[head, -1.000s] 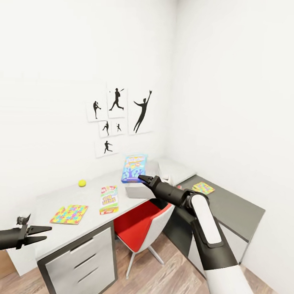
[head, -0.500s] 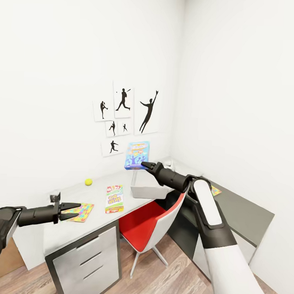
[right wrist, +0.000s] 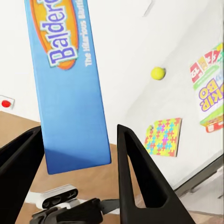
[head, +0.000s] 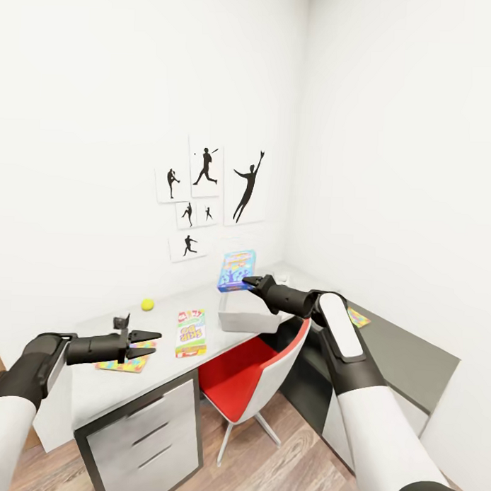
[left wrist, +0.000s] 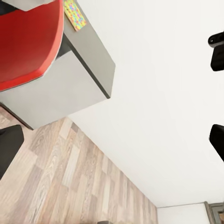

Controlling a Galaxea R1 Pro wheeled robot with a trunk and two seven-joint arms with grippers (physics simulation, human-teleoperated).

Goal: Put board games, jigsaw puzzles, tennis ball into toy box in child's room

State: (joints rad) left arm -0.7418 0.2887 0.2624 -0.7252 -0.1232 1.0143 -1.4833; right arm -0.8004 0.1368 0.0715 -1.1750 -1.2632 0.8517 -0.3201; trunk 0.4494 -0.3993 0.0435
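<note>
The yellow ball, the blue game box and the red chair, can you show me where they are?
tennis ball (head: 148, 304): head view, middle of the ball.
blue game box (right wrist: 70, 88): right wrist view, its blue face.
red chair (head: 234, 372): head view, the seat.

The right arm reaches forward at chest height, its white forearm running into a black wrist, and the right gripper (head: 248, 282) pinches the lower edge of a blue board game (head: 236, 270), holding it upright. The left arm stretches forward lower down, nearly level. The left gripper (head: 151, 343) is empty, its two fingers a little spread.
</note>
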